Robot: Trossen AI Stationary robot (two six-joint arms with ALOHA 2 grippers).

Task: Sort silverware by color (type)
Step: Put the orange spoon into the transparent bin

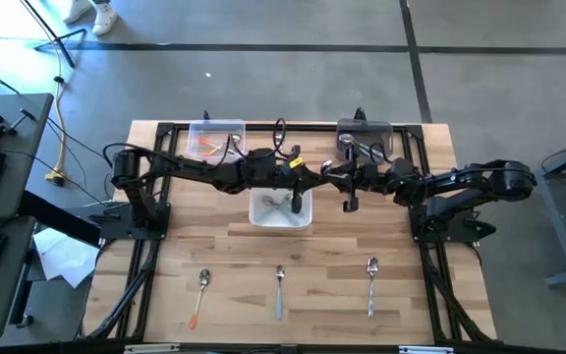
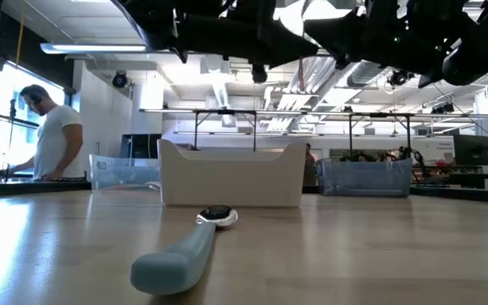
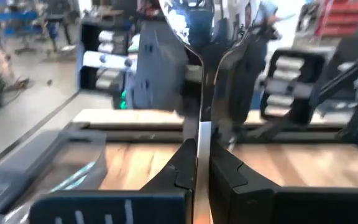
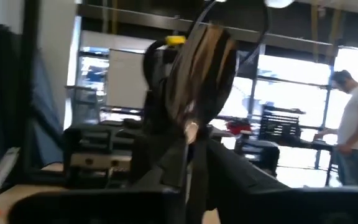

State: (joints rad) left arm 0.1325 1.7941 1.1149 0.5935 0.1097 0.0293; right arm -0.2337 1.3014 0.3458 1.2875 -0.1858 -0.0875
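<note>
i see my left gripper (image 3: 197, 168) above the white bin (image 1: 281, 211), fingers pinched on a shiny spoon (image 3: 194, 37) standing upright. my right gripper (image 4: 194, 155) faces it; i cannot tell its fingers. three spoons lie in front: orange-handled (image 1: 200, 292), blue-handled (image 1: 279, 287), silver (image 1: 371, 283).

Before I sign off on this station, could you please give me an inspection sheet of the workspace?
Surface: wooden table.
Job's things: orange-handled spoon, light blue spoon and silver spoon in a row at the front; white bin, left clear bin and right clear bin behind.
Clutter: nothing seen.
Hands: left hand shut on held spoon, near the white bin; right hand close beside it.
Cables: yellow cable on floor.
Surroundings: person at a bench.
</note>
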